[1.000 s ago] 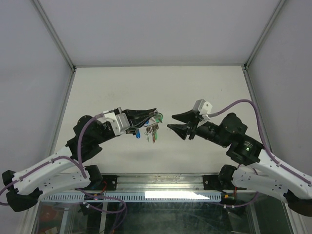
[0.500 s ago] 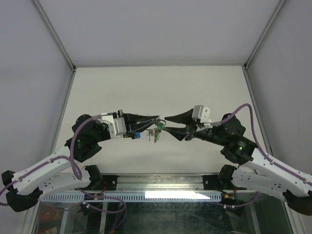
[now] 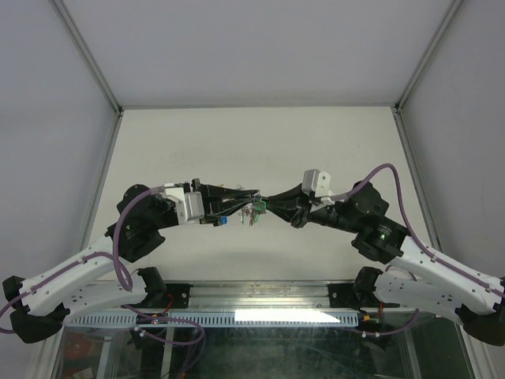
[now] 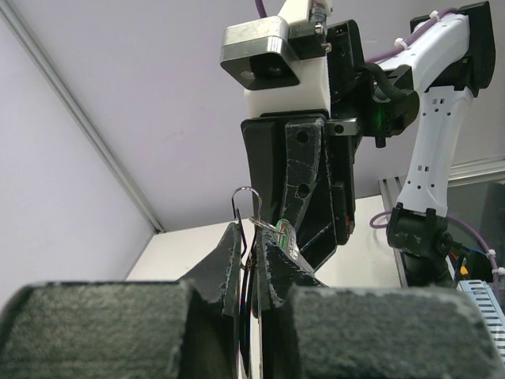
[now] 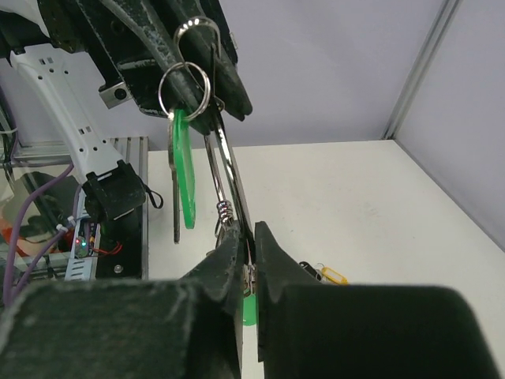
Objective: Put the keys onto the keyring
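Right wrist view: the keyring (image 5: 161,85) hangs in the air at the upper left of the frame. It is pinched by the left end effector (image 4: 251,237), whose fingers are pressed tight on the wire. A flat green tag (image 5: 183,170) dangles from it. Just below, the right end effector (image 5: 246,245) is narrowed onto a thin silver wire running down from the ring. Green shows under its fingers, but this looks to be the ring's own wire.

Both grips are slight, on thin metal. A twist or pull by the right arm could drag the ring out of the left pinch, or let the wire slide free of the right fingers, above the table (image 5: 379,205) where a yellow-capped key (image 5: 333,276) lies. The fingertips meet closely in the top view, so a small misjudged push could knock them together. The swinging tag may also foul the ring's opening.
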